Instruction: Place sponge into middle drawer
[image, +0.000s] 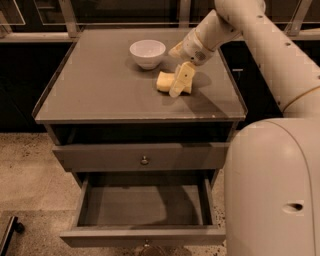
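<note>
The pale-yellow sponge (164, 81) lies on the grey cabinet top (100, 95), just right of the white bowl (147, 53). My gripper (179, 85) reaches down from the upper right and sits at the sponge's right end, partly covering it. The middle drawer (142, 236) is pulled out below, and its grey inside (145, 207) holds nothing. Its knob shows just above the bottom edge of the view.
The upper drawer (100, 157) with its round knob (144, 160) is closed, directly above the open one. My arm (280, 55) crosses the upper right and my white body (270, 190) fills the lower right. Speckled floor (25, 165) lies to the left.
</note>
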